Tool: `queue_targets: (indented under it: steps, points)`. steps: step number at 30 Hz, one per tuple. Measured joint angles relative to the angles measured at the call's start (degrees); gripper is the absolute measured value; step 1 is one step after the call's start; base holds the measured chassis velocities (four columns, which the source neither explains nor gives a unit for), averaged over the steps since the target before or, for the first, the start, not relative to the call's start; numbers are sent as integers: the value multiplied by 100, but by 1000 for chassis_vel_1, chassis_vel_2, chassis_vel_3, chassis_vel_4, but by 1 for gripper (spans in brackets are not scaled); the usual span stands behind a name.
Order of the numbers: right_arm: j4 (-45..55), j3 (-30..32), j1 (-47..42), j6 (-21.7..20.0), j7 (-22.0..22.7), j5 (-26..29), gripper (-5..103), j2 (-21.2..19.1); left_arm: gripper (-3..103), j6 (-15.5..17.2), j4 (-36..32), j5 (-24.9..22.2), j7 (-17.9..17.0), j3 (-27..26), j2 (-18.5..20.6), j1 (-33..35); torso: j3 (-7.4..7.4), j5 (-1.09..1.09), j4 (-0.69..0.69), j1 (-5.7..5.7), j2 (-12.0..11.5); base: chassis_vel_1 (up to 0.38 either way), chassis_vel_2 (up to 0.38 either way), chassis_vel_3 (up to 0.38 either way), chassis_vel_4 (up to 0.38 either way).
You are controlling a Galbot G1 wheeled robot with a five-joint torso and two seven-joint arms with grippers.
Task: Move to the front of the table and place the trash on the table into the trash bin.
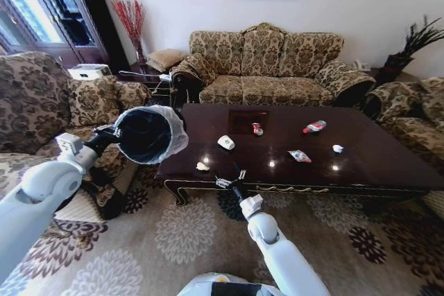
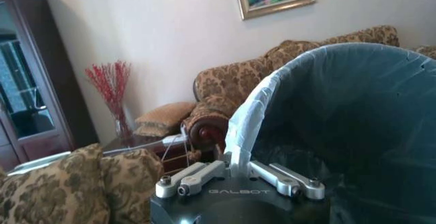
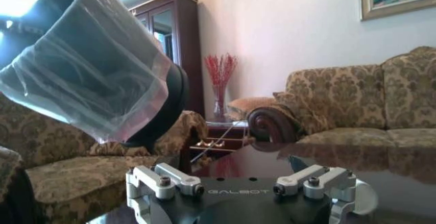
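**Litter lot on worktop, bin held at left**

- Trash bin point(image 1: 147, 133): light, liner slippery; left gripper point(image 2: 238, 175) fingers pinched on its rim, left of the table point(image 1: 374, 164).
- Paper cup point(image 1: 226, 142), can point(image 1: 257, 129), bottle point(image 1: 313, 127), wrapper point(image 1: 300, 155), paper bits point(image 1: 202, 166): light, crushable; take at mid-body.
- Right gripper point(image 1: 231, 178): near edge, fingers spread, empty.
- Writing: "GALBOT" on wrists.

Both arms are glossy white, rounded shells narrowing to grey wrist blocks. Each end effector, left point(image 2: 235, 180) and right point(image 3: 238, 183), has a black housing marked GALBOT, with silver screw-studded finger links.
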Motion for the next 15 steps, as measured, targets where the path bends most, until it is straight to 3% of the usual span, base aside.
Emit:
queue_targets:
  steps: [4,9,15]
  points:
    - [-58,-65,159,-73,45,52,100,12,0,-3,-18,2,-4,-5,-27,23,0,5,5,0,0,113,89,-70,-62]
    - [-132,-133,230,-175,15,127,100,78,0,-9,-94,6,0,-56,-62,142,0,14,-7,0,0,-17,-7,6,3]
    - [-276,-128,198,-106,-105,77,100,236,0,-12,-123,0,-4,-57,6,166,0,9,-3,0,0,-73,-11,39,-13]
